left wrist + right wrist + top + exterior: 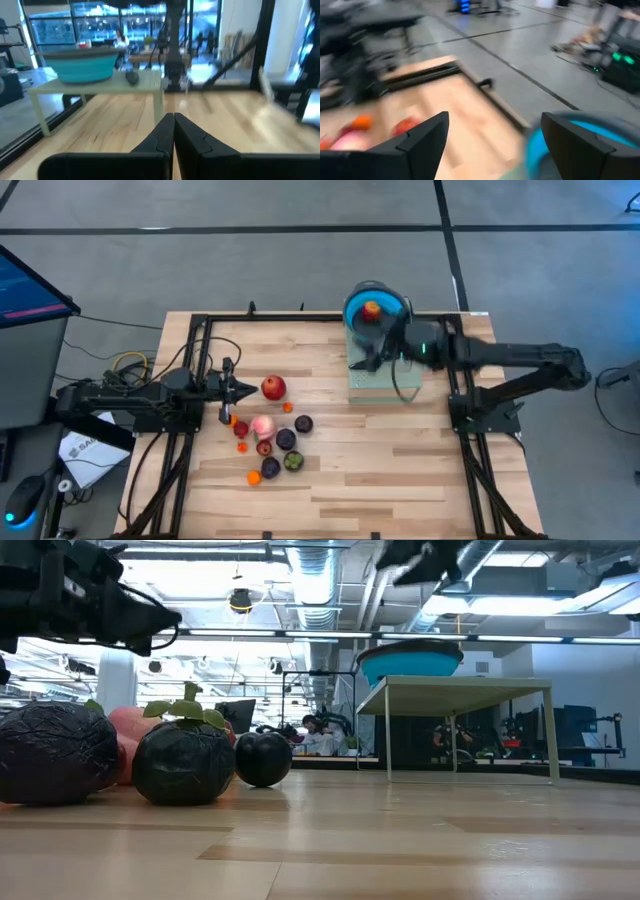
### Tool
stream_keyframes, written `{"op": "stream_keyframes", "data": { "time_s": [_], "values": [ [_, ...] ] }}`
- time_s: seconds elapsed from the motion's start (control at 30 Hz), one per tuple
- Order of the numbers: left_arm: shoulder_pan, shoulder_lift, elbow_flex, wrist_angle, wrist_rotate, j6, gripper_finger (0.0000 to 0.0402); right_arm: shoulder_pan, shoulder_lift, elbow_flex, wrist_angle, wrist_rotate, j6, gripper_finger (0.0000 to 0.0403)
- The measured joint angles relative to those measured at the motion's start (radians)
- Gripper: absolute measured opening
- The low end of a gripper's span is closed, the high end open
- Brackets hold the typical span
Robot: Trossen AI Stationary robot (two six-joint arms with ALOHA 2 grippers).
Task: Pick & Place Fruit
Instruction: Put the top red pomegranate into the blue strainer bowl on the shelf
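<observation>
Wooden table (400,470): fruit (272,442) clusters left of centre, with one piece in the blue bowl (352,310) far right. Right gripper (368,360) beside the bowl, fingers apart, empty. Left gripper (238,390) fully closed, empty, by the cluster.

Pale striped butcher-block wooden table (400,470) framed by black metal rails; round blue collapsible bowl (377,307), teal in the low view, holds a small orange-red fruit piece (372,309) and sits on a pale grey-green square stand (384,383). Loose fruit cluster (272,438): red, pink, dark purple, one green, tiny orange. Both arms black, right one with a green light.
</observation>
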Motion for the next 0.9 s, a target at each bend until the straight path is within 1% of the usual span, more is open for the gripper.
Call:
{"op": "stream_keyframes", "data": {
  "time_s": [0.13, 0.23, 0.3, 0.4, 0.53, 0.6, 0.7, 0.77, 0.83, 0.9],
  "values": [
    [-0.004, 0.001, 0.000, 0.036, 0.005, -0.027, 0.0004, 0.275, 0.071, 0.000, -0.010, 0.159, -0.012, 0.0310],
    [-0.038, 0.036, 0.007, 0.031, -0.005, -0.013, 0.0004, 0.432, 0.163, 0.000, -0.008, 0.227, 0.043, 0.0310],
    [-0.080, 0.087, 0.033, 0.022, -0.033, 0.011, 0.0004, 0.511, 0.235, 0.000, 0.003, 0.258, 0.110, 0.0310],
    [-0.159, 0.201, 0.103, -0.010, -0.105, 0.075, 0.0004, 0.599, 0.350, 0.000, 0.037, 0.286, 0.226, 0.0310],
    [-0.244, 0.379, 0.239, -0.233, -0.269, 0.107, 0.0024, 0.675, 0.497, 0.000, 0.105, 0.352, 0.386, 0.0310],
    [-0.266, 0.465, 0.304, -0.342, -0.325, 0.100, 0.0048, 0.699, 0.561, 0.000, 0.152, 0.397, 0.458, 0.0310],
    [-0.274, 0.566, 0.374, -0.428, -0.345, 0.064, 0.0101, 0.719, 0.644, 0.000, 0.216, 0.476, 0.529, 0.0310],
    [-0.273, 0.610, 0.403, -0.445, -0.350, 0.032, 0.0146, 0.722, 0.686, 0.000, 0.249, 0.519, 0.553, 0.0310],
    [-0.273, 0.631, 0.424, -0.464, -0.360, 0.006, 0.0195, 0.717, 0.713, 0.000, 0.277, 0.541, 0.556, 0.0310],
    [-0.271, 0.637, 0.447, -0.527, -0.368, -0.003, 0.0246, 0.706, 0.734, 0.000, 0.301, 0.544, 0.557, 0.0310]
  ]
}}
